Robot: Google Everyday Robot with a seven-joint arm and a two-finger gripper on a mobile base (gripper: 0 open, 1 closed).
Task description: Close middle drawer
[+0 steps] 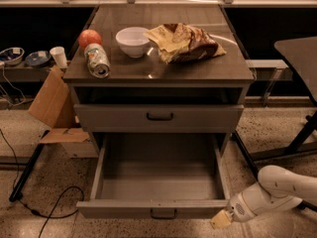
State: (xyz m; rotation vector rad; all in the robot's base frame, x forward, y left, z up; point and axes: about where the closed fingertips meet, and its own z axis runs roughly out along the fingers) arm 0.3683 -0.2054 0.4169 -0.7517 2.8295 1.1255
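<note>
The middle drawer is pulled far out of the grey cabinet, and its inside is bare. Its flat front faces me with a small dark bar handle at the bottom middle. The drawer above it is shut. My gripper is low at the lower right, just off the right end of the open drawer's front, on the white arm that comes in from the right.
On the cabinet top are a red apple, a tipped can, a white bowl and a chip bag. A cardboard box and a floor cable are at the left. A dark table's leg is at the right.
</note>
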